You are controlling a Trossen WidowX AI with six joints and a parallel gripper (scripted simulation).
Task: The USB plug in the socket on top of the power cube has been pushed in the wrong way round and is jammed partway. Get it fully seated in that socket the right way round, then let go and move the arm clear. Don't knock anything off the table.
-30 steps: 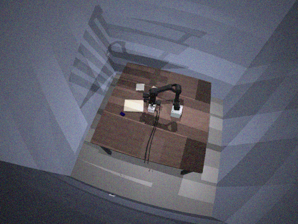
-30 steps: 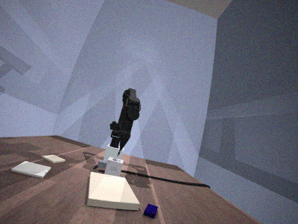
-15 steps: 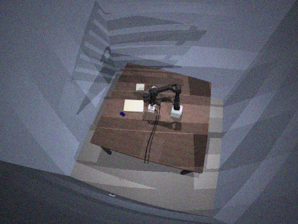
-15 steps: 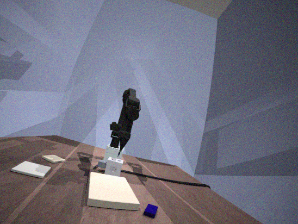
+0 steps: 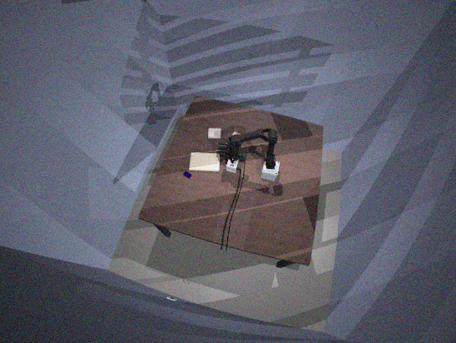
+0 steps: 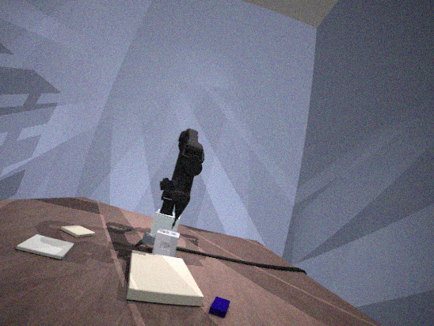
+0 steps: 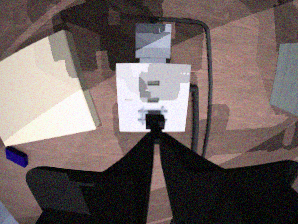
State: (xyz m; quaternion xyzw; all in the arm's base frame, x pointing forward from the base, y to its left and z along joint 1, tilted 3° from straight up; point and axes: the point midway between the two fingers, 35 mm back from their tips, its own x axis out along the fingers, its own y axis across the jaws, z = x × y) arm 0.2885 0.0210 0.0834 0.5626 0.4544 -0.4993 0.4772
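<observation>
Below the gripper (image 5: 233, 160) (image 6: 173, 224) (image 7: 156, 137) stands the white, boxy power cube (image 5: 231, 167) (image 6: 165, 244) (image 7: 129, 85); its fingers are clamped on the small black USB plug (image 7: 155, 120) over the cube's top, seating depth unclear.
</observation>
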